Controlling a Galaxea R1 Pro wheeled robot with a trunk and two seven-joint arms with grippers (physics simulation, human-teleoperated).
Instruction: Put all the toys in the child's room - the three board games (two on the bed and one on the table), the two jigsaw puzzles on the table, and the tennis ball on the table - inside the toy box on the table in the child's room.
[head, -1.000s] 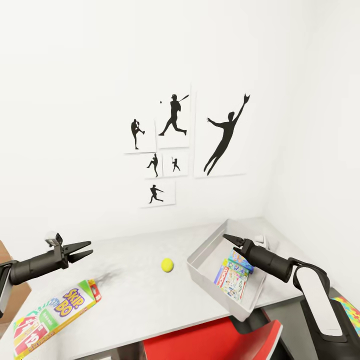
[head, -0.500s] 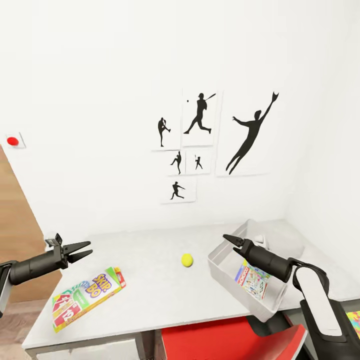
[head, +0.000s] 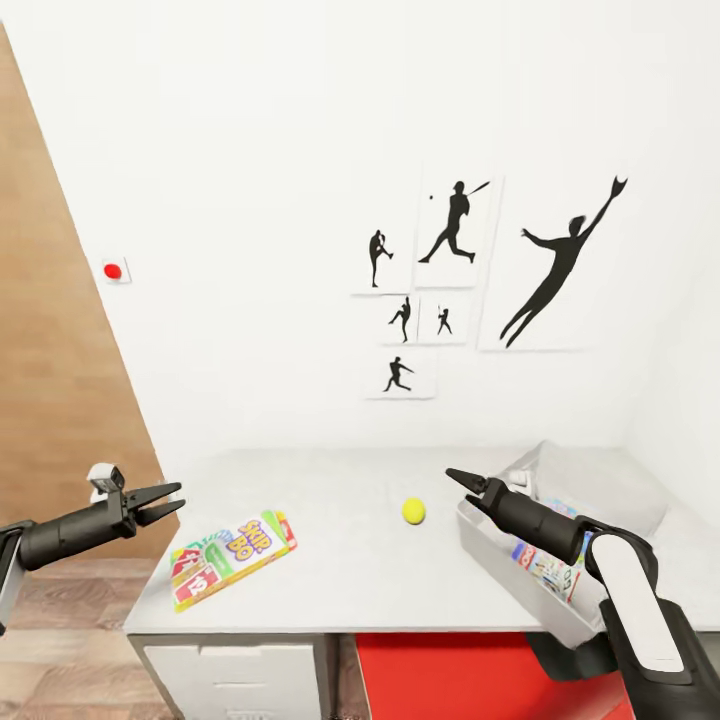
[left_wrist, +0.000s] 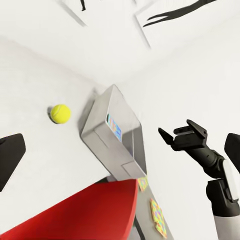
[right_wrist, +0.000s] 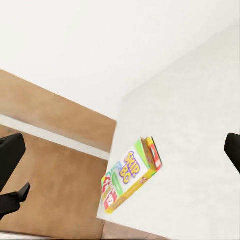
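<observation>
A yellow-green-red Skip-Bo board game (head: 233, 558) lies flat near the left front of the light-grey table (head: 350, 580); it also shows in the right wrist view (right_wrist: 131, 173). The tennis ball (head: 413, 511) (left_wrist: 60, 113) rests mid-table. At the right stands the grey toy box (head: 497, 562) (left_wrist: 112, 137) with a Monopoly board game (head: 546, 570) inside. Two jigsaw puzzles (left_wrist: 159, 217) lie on the dark wing beyond the box. My left gripper (head: 165, 500) hangs open past the table's left edge. My right gripper (head: 458, 480) is open above the box's near rim.
A red chair (head: 480, 675) is tucked under the table front, beside white drawer fronts (head: 235, 680). Black baseball silhouette prints (head: 450, 290) hang on the white wall. A wooden door panel (head: 60, 380) and wood floor lie at the left, with a red button (head: 113, 271) on the wall.
The whole picture has shifted right, so the camera has turned left; the door and table's left end have come into view. Both grippers hold the same pose, open and empty.
</observation>
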